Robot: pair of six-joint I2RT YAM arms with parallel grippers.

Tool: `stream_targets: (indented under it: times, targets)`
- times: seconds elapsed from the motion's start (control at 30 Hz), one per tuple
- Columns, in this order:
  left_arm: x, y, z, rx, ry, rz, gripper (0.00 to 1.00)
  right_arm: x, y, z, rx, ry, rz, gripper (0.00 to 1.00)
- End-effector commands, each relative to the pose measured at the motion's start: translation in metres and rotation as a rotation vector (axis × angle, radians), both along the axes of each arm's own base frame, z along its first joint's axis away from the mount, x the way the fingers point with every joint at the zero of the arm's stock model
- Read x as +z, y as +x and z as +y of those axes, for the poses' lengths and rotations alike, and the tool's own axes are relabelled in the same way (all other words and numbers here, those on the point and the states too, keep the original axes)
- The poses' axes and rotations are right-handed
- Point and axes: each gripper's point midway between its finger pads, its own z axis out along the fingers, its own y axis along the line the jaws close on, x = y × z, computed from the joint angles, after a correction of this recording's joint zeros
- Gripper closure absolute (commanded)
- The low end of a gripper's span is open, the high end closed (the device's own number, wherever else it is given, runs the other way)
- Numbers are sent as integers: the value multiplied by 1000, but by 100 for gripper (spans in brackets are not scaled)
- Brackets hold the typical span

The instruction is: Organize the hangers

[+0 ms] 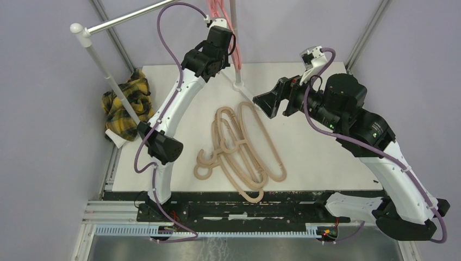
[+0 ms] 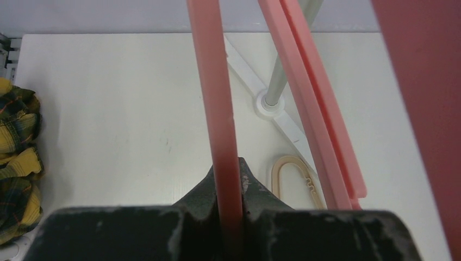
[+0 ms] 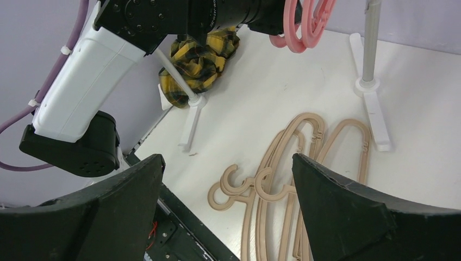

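Left arm: you have it stretched from its base at lower left of the top view up to the top centre, elbow low and wrist high. The left gripper [image 2: 228, 179] sits at the bottom centre of its wrist view, its 2 fingers pinched tight on the straight bar of a salmon-pink hanger [image 2: 215, 81]. That bar runs up out of the frame. More pink hangers [image 2: 318, 103] slant just right of it, in front of the grey rack post [image 2: 281, 76]. The plaid cloth [image 1: 128, 103] lies bunched at the left edge of the table [image 1: 326, 147].

Centre of the top view: the beige hangers [image 1: 244, 147] lie flat in 1 overlapping pile. They are thin and matte, with hooks toward lower left and shoulders fanning toward lower right. One beige loop touches the rack's white foot in the right wrist view.

Right arm: it is folded, elbow at right of frame, wrist turned left. The right gripper [image 1: 267, 103] hangs above the pile's upper right end, jaws spread wide, holding nothing.
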Motion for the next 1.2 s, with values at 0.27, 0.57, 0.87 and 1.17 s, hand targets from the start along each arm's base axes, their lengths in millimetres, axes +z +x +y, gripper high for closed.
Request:
stream_targets:
  times: [0.27,0.57,0.87,1.17]
  targets:
    - [-20,0,-37,-209,50,43,62,2,7,-10,-49,-2,-23,0]
    - [5,-9,-32,-209,24,-4,30,0,7,-10,-47,6,-16,0]
    - [40,-28,-36,-304,-29,-65,1,-3,10,-11,-62,8,-17,0]
    - [69,-56,-41,-402,-105,-99,1,-13,14,-4,-46,-13,3,0]
